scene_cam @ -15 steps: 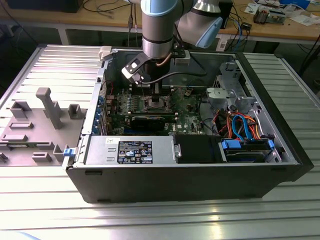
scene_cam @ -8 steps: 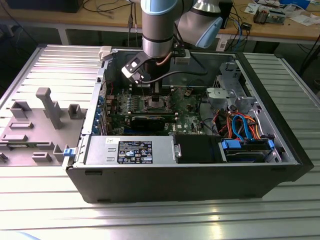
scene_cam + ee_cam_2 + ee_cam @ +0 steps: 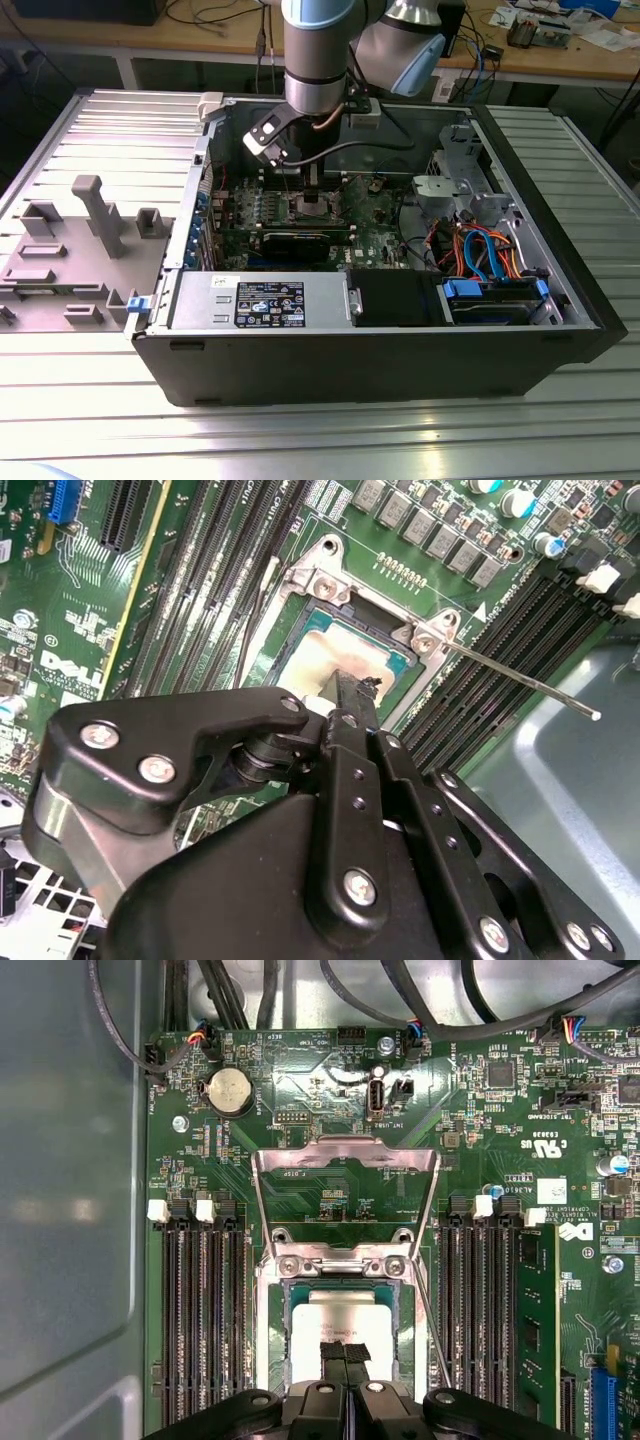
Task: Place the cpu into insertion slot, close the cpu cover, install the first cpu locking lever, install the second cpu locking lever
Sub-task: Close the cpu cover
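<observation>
The cpu (image 3: 340,1322), a flat square chip with a silver-grey top, lies in the insertion slot (image 3: 272,1332) on the green motherboard; it appears as well in the second wrist view (image 3: 352,648). My gripper (image 3: 345,1352) hangs right over the chip with its two black fingertips pressed together and nothing between them. The cpu cover (image 3: 345,1155), a thin silver frame, stands swung open behind the slot. A thin locking lever (image 3: 520,683) sticks out, unlatched, from one side of the slot, and a second lever (image 3: 255,610) from the other. In the exterior view my gripper (image 3: 315,185) reaches down into the open computer case.
Long black memory slots (image 3: 200,1310) flank the socket on both sides (image 3: 480,1310). A black expansion card (image 3: 300,240), a power supply (image 3: 260,300) and blue drive bays (image 3: 490,295) fill the case. Cables run at the exterior view's right. A grey parts fixture (image 3: 90,230) lies at the exterior view's left.
</observation>
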### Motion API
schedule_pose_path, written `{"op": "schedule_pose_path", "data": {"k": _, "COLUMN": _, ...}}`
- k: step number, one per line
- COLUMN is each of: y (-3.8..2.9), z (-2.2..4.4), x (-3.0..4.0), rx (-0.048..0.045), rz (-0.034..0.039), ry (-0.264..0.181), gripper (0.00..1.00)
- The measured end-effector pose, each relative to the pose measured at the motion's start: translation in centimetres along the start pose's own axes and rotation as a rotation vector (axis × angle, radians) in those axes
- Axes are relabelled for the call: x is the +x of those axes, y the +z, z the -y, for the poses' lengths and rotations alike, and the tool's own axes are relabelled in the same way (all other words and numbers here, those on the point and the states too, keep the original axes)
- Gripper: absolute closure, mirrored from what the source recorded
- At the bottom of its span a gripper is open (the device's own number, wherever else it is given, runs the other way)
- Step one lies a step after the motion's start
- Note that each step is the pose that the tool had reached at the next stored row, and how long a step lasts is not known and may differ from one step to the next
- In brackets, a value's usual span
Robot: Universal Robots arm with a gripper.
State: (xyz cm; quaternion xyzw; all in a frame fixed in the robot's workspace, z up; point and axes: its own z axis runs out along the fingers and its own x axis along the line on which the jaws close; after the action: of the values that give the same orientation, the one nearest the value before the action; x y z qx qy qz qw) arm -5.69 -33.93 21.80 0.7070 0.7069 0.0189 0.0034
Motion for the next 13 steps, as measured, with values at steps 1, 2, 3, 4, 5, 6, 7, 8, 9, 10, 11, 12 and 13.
{"op": "schedule_pose_path", "data": {"k": 1, "y": -0.01, "z": 0.00, "x": 0.00, "rx": 0.0000, "rz": 0.0000, "ry": 0.000, "gripper": 0.89}}
{"op": "schedule_pose_path", "data": {"k": 2, "y": -0.06, "z": 0.00, "x": 0.00, "rx": 0.0001, "rz": 0.0001, "ry": 0.000, "gripper": 0.89}}
{"op": "schedule_pose_path", "data": {"k": 3, "y": -0.15, "z": 0.00, "x": 0.00, "rx": 0.0000, "rz": -0.0001, "ry": 0.000, "gripper": 0.89}}
{"op": "schedule_pose_path", "data": {"k": 4, "y": -0.18, "z": -0.07, "x": 0.00, "rx": 0.0001, "rz": 0.0000, "ry": 0.000, "gripper": 0.89}}
{"op": "schedule_pose_path", "data": {"k": 5, "y": -0.17, "z": -0.30, "x": 0.00, "rx": 0.0001, "rz": 0.0000, "ry": 0.000, "gripper": 0.89}}
{"op": "schedule_pose_path", "data": {"k": 6, "y": -0.17, "z": -0.34, "x": 0.00, "rx": 0.0000, "rz": -0.0001, "ry": 0.000, "gripper": 0.89}}
{"op": "schedule_pose_path", "data": {"k": 7, "y": -0.17, "z": -0.35, "x": 0.00, "rx": 0.0000, "rz": -0.0001, "ry": 0.000, "gripper": 0.89}}
{"op": "schedule_pose_path", "data": {"k": 8, "y": -0.16, "z": -0.35, "x": 0.00, "rx": 0.0000, "rz": -0.0001, "ry": 0.000, "gripper": 0.89}}
{"op": "schedule_pose_path", "data": {"k": 9, "y": -0.17, "z": -0.36, "x": 0.00, "rx": 0.0000, "rz": -0.0001, "ry": 0.000, "gripper": 0.89}}
{"op": "schedule_pose_path", "data": {"k": 10, "y": -0.17, "z": -0.36, "x": 0.00, "rx": 0.0001, "rz": -0.0001, "ry": 0.000, "gripper": 0.89}}
{"op": "schedule_pose_path", "data": {"k": 11, "y": -0.17, "z": -0.36, "x": 0.00, "rx": 0.0001, "rz": -0.0001, "ry": 0.000, "gripper": 0.89}}
{"op": "schedule_pose_path", "data": {"k": 12, "y": -0.17, "z": -0.36, "x": 0.00, "rx": 0.0000, "rz": -0.0001, "ry": 0.000, "gripper": 0.89}}
{"op": "schedule_pose_path", "data": {"k": 13, "y": -0.17, "z": -0.36, "x": 0.01, "rx": 0.0000, "rz": -0.0001, "ry": 0.000, "gripper": 0.89}}
